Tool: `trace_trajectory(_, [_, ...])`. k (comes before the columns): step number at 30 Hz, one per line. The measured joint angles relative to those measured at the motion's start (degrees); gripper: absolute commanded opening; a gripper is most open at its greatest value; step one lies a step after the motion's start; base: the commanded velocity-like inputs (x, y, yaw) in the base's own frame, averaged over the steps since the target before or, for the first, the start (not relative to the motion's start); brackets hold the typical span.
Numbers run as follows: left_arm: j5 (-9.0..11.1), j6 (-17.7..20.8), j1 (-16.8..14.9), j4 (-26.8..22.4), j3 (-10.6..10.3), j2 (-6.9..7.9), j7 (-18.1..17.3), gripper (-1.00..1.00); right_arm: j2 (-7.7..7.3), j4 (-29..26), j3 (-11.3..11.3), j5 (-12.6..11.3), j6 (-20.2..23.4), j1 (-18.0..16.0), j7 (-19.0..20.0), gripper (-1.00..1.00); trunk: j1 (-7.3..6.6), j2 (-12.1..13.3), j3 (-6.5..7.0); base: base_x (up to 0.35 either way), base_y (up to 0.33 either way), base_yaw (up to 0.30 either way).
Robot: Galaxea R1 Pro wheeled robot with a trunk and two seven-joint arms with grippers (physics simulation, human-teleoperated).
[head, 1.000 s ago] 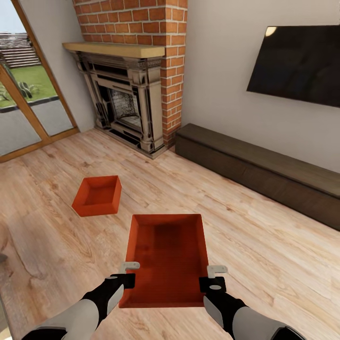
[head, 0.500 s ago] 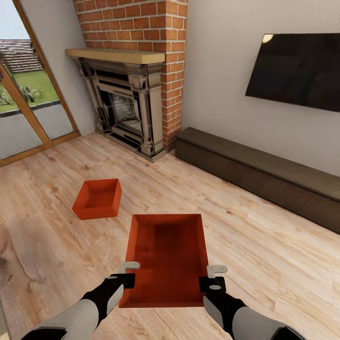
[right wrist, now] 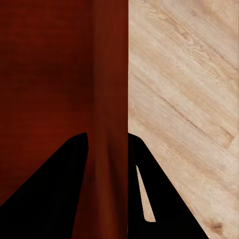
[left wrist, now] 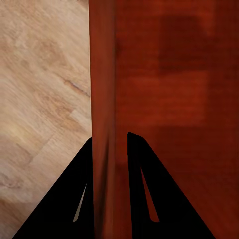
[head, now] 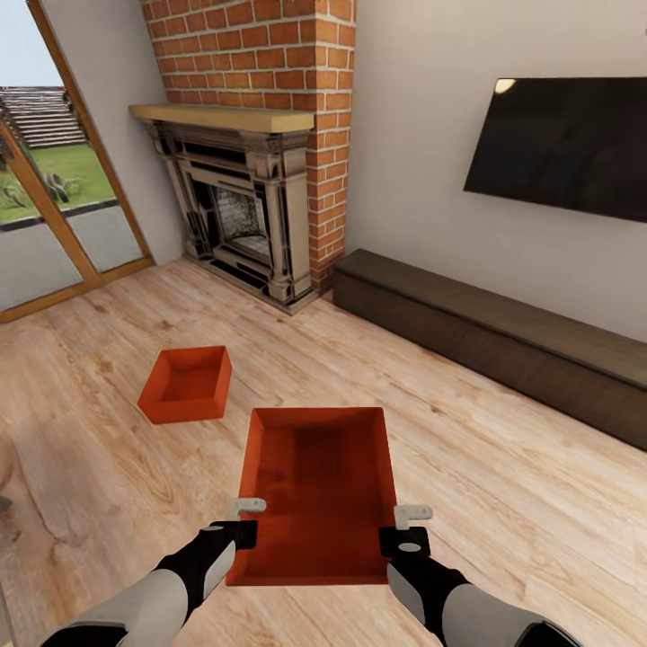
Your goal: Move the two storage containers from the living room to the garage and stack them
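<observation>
I hold one orange-red storage container [head: 319,490] in front of me above the wood-plank living room floor. My left gripper [head: 241,530] is shut on its left wall [left wrist: 102,99], one finger on each side of the wall. My right gripper [head: 403,536] is shut on its right wall [right wrist: 108,99] in the same way. The other storage container [head: 186,384] sits on the wood floor ahead and to the left, open side up and apart from both grippers.
A brick fireplace [head: 243,207] stands ahead at the left. A long dark low cabinet [head: 485,337] runs along the right wall under a wall-mounted television [head: 566,144]. Wood-framed glass doors [head: 54,189] are at the far left.
The whole view has tilted up a little, so the fireplace, television and floor container sit lower in the picture. The held container and both grippers keep their places.
</observation>
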Motion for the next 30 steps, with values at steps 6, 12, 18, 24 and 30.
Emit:
trace_trajectory(6, [0.0, 0.0, 0.0, 0.0, 0.0, -0.04, 0.1, -1.00, -0.03, 0.0, 0.0, 0.0, 0.0, 0.0, 0.1, -1.00, 0.00, 0.0, 0.54, 0.000, 0.000, 0.000])
trace_trajectory(12, [0.0, 0.0, 0.0, 0.0, 0.0, -0.02, 0.0, -1.00, -0.01, 0.0, 0.0, 0.0, 0.0, 0.0, 0.0, -1.00, 0.00, 0.0, 1.08, 0.000, 0.000, 0.000])
trace_trajectory(18, [0.0, 0.0, 0.0, -0.1, 0.0, 0.02, 0.0, -1.00, -0.01, -0.1, 0.0, 0.0, 0.0, 0.0, -0.1, -1.00, 0.00, 0.0, 1.61, 0.000, 0.000, 0.000])
trace_trajectory(24, [0.0, -0.1, 0.0, -0.1, 0.0, 0.04, -0.1, -1.00, -0.01, -0.2, 0.0, 0.0, 0.0, 0.0, -0.1, -1.00, 0.00, 0.0, 2.15, 0.000, 0.000, 0.000])
trace_trajectory(30, [0.0, -0.1, 0.0, -0.1, 0.0, 0.03, -0.1, -1.00, -0.01, -0.2, -0.1, 0.1, 0.0, 0.0, -0.1, -1.00, 0.00, 0.0, 2.69, 0.000, 0.000, 0.000])
